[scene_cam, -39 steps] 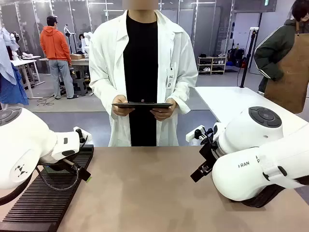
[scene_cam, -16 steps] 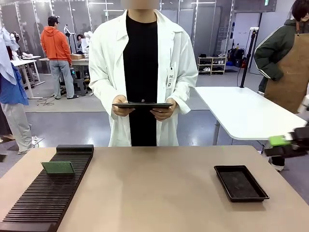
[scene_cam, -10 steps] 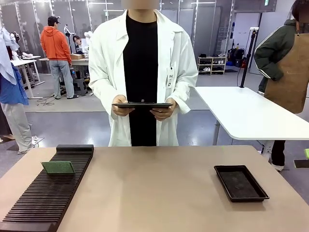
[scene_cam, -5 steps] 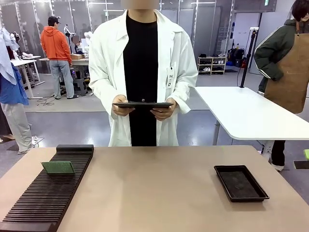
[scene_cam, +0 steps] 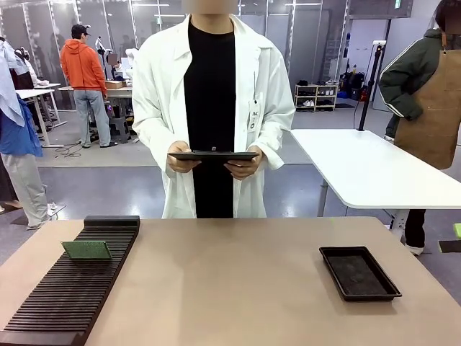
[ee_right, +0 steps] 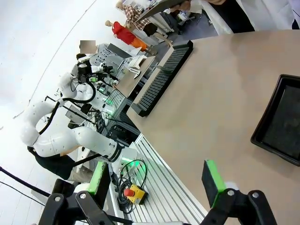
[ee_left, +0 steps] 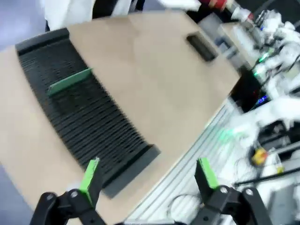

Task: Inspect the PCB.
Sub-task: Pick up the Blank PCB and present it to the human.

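Blurrily, the PCB point(ee_left: 69, 81) shows in the rack point(ee_left: 96, 124); left tool point(ee_left: 147, 173) and right tool point(ee_right: 155, 177) both gape empty.

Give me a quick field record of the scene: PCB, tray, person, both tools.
PCB: standing in a slot of the black slotted rack, left side of the table
black tray: flat on the table's right side
person: at the far side, both hands holding a dark tablet
left tool: open, holding nothing
right tool: open, holding nothing
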Available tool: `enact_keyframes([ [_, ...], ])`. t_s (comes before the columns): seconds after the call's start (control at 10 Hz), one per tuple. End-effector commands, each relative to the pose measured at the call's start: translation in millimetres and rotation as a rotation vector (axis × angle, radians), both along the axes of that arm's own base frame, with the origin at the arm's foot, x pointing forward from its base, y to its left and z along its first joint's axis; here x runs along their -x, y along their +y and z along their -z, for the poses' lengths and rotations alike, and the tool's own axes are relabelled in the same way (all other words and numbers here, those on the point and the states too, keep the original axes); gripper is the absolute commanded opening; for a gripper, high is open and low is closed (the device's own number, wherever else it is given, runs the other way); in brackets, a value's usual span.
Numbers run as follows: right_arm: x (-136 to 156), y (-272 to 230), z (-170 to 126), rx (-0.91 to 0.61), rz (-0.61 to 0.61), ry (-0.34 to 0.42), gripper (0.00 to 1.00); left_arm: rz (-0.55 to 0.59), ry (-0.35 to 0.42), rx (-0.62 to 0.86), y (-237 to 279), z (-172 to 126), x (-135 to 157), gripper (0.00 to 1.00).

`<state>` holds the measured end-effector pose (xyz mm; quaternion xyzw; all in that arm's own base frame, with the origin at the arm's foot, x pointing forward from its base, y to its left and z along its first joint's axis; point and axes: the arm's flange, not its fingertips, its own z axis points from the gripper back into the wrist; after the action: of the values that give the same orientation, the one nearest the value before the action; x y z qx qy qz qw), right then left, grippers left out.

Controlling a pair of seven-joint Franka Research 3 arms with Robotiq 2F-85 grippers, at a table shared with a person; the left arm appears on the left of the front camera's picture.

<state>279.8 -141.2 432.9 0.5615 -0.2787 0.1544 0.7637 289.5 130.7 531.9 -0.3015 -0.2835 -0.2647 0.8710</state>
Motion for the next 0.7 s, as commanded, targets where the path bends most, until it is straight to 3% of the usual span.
enact_keyframes([
  [0.0, -1, -1, -1, -0.005, -0.006, -0.017, 1.00, 0.047, -0.097, -0.258, -28, -8, -25, 1.00],
  [0.2, -1, -1, -1, -0.005, -0.006, -0.017, 1.00, 0.087, -0.190, -0.584, -70, -30, -60, 1.00],
  [0.5, -1, -1, -1, -0.005, -0.006, -0.017, 1.00, 0.390, -0.277, -0.812, -125, -26, -92, 1.00],
  [0.6, -1, -1, -1, -0.005, -0.006, -0.017, 1.00, 0.411, -0.279, -0.853, -140, -18, -99, 1.00],
])
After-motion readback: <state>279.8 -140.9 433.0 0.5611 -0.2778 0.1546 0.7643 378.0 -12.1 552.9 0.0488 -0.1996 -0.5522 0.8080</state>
